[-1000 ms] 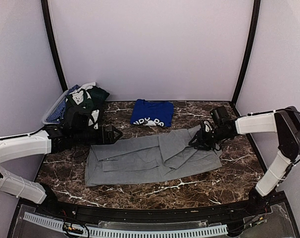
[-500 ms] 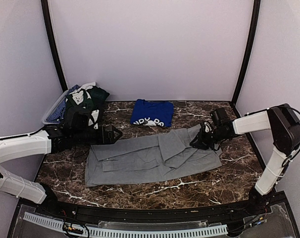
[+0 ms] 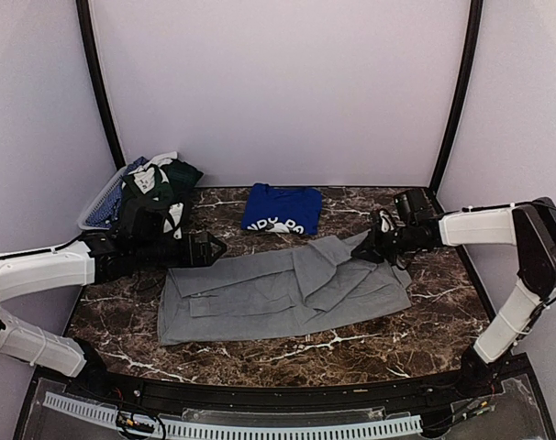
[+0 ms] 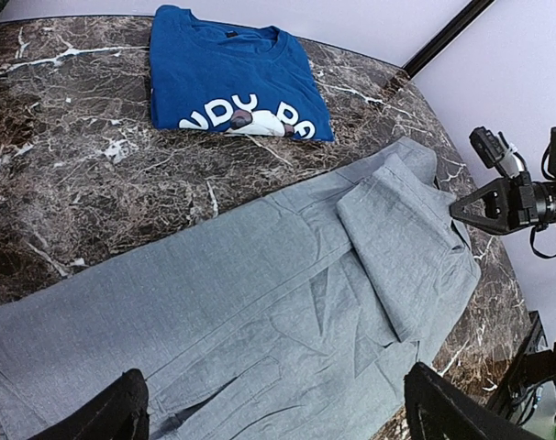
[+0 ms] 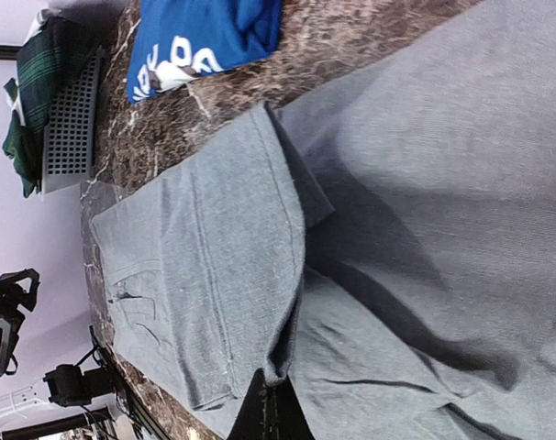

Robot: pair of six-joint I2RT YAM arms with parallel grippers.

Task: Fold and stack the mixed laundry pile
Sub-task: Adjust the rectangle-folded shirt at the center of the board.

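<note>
done so far: one piece by the look of it, the blue tee [image 3: 280,209] lies folded flat at the back of the surface [image 3: 122,316], print facing up
in hand: the grey shirt [image 3: 278,293] is laid out across the middle of the surface, long sides already turned in and one flap doubled over near its right end, so I'd call it mid-fold
left to do: finish the grey shirt, get it onto the tee, then work through the rest of the pile [image 3: 159,188], dark-green and patterned stuff heaped in and over the basket [image 3: 96,209] at the back left corner, so I'd guess well under halfway
right gripper [image 3: 368,246]: jaws together, right at the shirt's right edge; could be a pinch of cloth in there, can't tell
left gripper [image 3: 212,247]: jaws wide apart, over the shirt's far left corner, holding nothing
in the way: not much really, the tee sits just beyond the shirt's far edge so a sloppy fold toward the back could drag over it, and the heaped basket is right behind the left arm
</note>
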